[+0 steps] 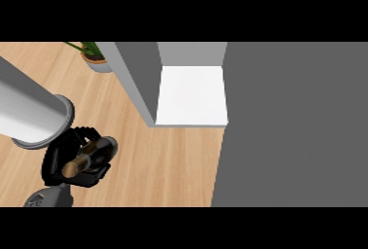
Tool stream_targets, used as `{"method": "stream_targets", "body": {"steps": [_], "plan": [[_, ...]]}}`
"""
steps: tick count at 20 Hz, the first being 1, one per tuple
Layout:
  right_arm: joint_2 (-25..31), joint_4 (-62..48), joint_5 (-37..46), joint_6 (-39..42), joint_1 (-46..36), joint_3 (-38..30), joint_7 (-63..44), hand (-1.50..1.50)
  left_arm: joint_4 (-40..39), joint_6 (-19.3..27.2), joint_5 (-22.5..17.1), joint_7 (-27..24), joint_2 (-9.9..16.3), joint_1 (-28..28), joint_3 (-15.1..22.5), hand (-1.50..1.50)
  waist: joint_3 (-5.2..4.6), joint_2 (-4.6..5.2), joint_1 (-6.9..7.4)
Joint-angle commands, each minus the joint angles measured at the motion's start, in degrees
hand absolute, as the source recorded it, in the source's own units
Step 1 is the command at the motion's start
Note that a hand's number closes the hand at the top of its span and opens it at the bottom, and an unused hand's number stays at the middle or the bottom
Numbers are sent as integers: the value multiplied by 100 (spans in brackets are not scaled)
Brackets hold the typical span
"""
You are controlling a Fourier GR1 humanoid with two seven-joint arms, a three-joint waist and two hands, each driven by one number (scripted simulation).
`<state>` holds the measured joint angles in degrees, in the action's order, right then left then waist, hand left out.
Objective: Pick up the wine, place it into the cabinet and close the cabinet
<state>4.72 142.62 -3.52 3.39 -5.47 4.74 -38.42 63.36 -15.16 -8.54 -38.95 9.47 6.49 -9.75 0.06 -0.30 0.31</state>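
Dark brown-necked glass wine bottle [86, 158], lower left of frame, black left hand [64, 163] fingers curling round it; open grey cabinet [191, 95] upper centre.

The wooden counter [165, 160] carries an open cabinet [191, 97] with a white floor and a potted plant [96, 58] at the far edge, left of the cabinet.

I see a counter [165, 160] of pale wood grain, matt. At nine o'clock a standing cylinder has a smooth grey satin look. The hand [61, 160] is glossy black, plastic-looking, around the wine [86, 158], dark and shiny. The cabinet [191, 95] at twelve is flat matt grey-white.
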Motion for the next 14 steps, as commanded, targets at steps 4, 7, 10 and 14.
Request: {"method": "stream_targets", "body": {"steps": [4,7,10,14], "plan": [[-50,545,-208,-13,143,36,-168,-150,2057,-102,-567,1291,-225,-692,284,150,-2,8,-2],[90,810,-511,86,261,-115,-425,-150,2773,189,-622,2067,-397,-704,534,150,-1,3,-20],[-159,485,-82,-50,128,207,-134,-150,3207,489,-378,2531,-521,-512,856,150,-3,11,-26],[-121,574,-431,-107,-55,-75,-351,-150,4183,922,-208,3295,-728,-725,1226,150,-2,6,-17]]}}
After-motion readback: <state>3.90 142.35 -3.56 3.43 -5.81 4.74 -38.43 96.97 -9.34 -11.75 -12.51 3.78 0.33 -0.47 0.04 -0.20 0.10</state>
